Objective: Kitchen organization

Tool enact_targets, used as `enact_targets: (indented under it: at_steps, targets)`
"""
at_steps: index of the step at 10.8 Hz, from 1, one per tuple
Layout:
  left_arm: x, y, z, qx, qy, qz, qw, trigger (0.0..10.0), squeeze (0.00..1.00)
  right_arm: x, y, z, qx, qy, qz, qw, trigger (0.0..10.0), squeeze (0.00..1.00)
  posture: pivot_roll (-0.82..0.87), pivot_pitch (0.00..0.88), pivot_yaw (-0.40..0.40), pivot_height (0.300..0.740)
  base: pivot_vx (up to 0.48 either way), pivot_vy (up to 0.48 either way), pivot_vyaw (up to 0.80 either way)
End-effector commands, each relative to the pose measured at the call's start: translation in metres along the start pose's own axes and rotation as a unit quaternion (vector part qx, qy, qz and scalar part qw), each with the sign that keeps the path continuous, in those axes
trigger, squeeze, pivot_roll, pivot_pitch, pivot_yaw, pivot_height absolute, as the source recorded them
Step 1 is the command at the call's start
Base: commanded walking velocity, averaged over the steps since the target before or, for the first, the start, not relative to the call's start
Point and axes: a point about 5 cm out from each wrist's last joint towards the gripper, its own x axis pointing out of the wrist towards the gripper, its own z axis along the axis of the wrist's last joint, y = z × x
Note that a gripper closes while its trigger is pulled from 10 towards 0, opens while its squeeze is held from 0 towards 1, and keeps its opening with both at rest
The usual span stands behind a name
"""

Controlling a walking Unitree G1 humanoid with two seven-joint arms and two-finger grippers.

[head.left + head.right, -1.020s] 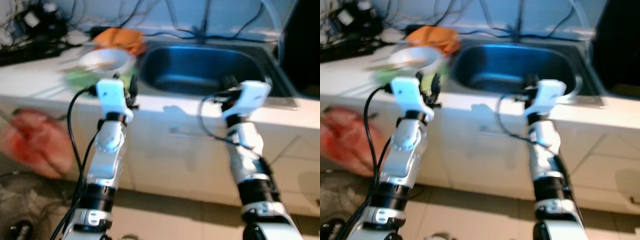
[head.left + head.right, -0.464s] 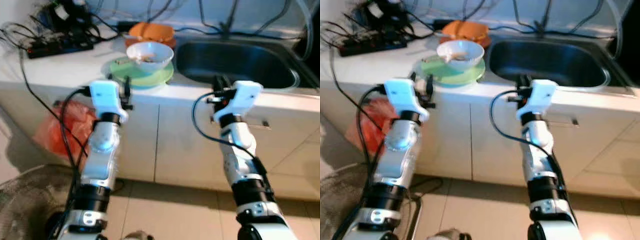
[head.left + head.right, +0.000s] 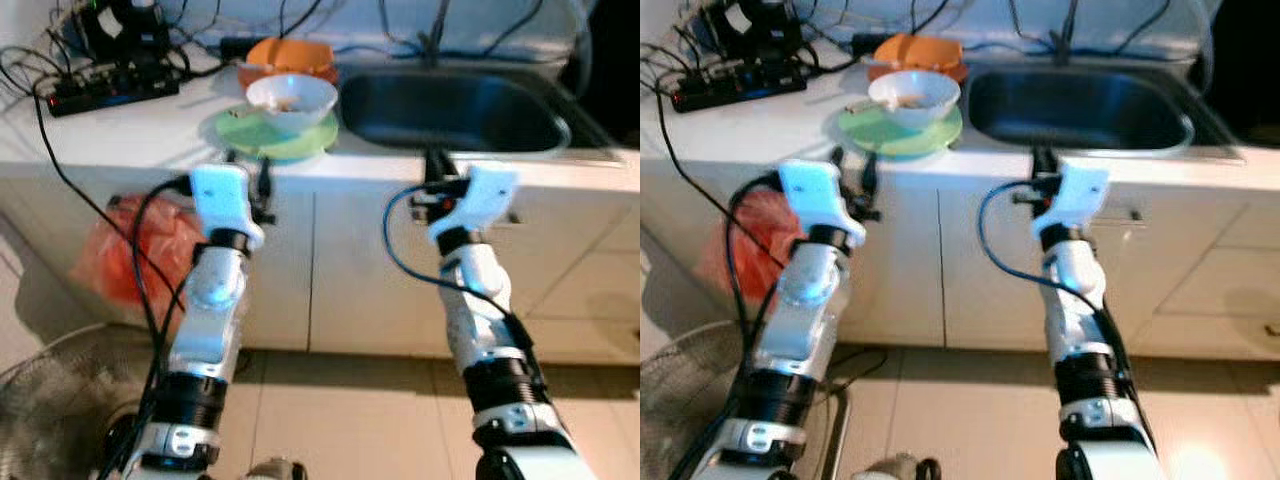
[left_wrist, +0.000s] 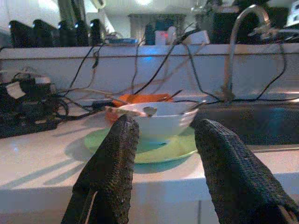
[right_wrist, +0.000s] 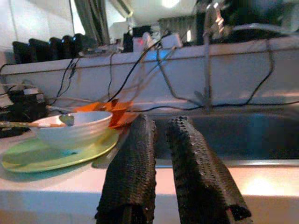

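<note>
White bowl (image 3: pixel 291 98) sits on a green plate (image 3: pixel 277 136) on the bench (image 3: pixel 120 135), beside the sink (image 3: pixel 450 110). Left end effector (image 4: pixel 163 140) gapes empty; right end effector (image 5: pixel 161 140) nearly closed, empty.

- A black power strip (image 3: pixel 110 88) with tangled cables lies at the table's (image 3: pixel 120 135) back left.
- A red plastic bag (image 3: pixel 125 250) hangs against the cabinet front.
- A fan grille (image 3: pixel 55 400) stands on the tiled floor (image 3: pixel 350 420).

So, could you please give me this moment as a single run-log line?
stage: facing counter | left gripper: open, toward white bowl on green plate | right gripper: nearly shut, before sink | holding: nothing
</note>
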Motion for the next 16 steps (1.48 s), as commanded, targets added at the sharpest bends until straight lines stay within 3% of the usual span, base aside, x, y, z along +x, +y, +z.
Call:
enact_targets:
  at_steps: [1,16]
  targets:
    - [0.0004,0.0016,-0.0014,0.010,0.008,0.007,1.000,10.0,0.00,0.0003,-0.0015,0.0021,-0.001,-0.004,-0.002,1.000,10.0,0.00,0.14,0.039,0.009,0.740,0.000,0.000,0.00]
    - [-0.0022,0.0034,0.0009,0.004,0.000,0.014,1.000,10.0,0.00,0.0012,-0.0008,0.0020,0.003,-0.002,0.004,1.000,10.0,0.00,0.15,0.056,-0.005,0.740,0.385,0.000,0.00]
